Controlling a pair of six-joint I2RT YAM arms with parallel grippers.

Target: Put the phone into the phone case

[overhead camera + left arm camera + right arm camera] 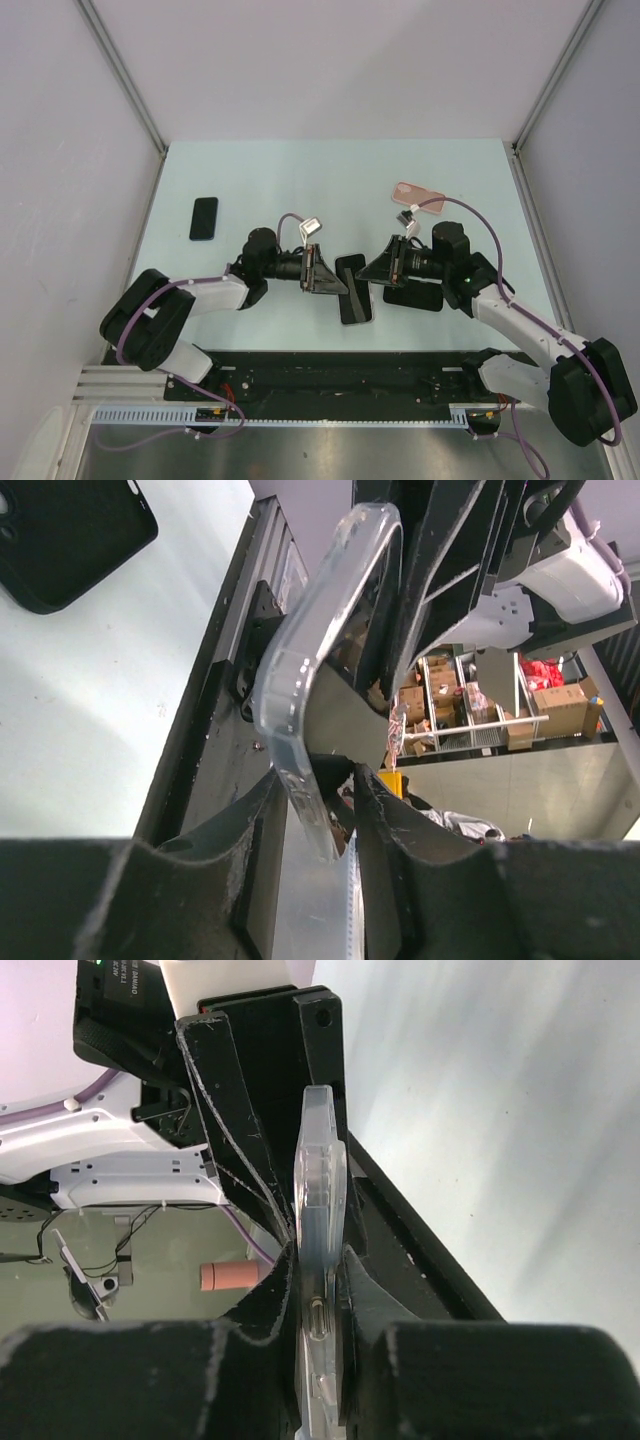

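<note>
- Only the right gripper pinches the clear case (pixel 300 670) tight; the left gripper is open around it.
- The phone (pixel 204 218) is in the clear case between the grippers.

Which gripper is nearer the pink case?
Right. The right gripper sits just left of the pink case, nearer the bases; the left gripper is farther left, beyond the clear case only the right gripper grips.

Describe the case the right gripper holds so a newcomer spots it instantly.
At the centre of the pale table, the right gripper pinches a clear plastic phone case, with the left gripper open around its edge. Its see-through rim separates it from the pink case and black case.
</note>
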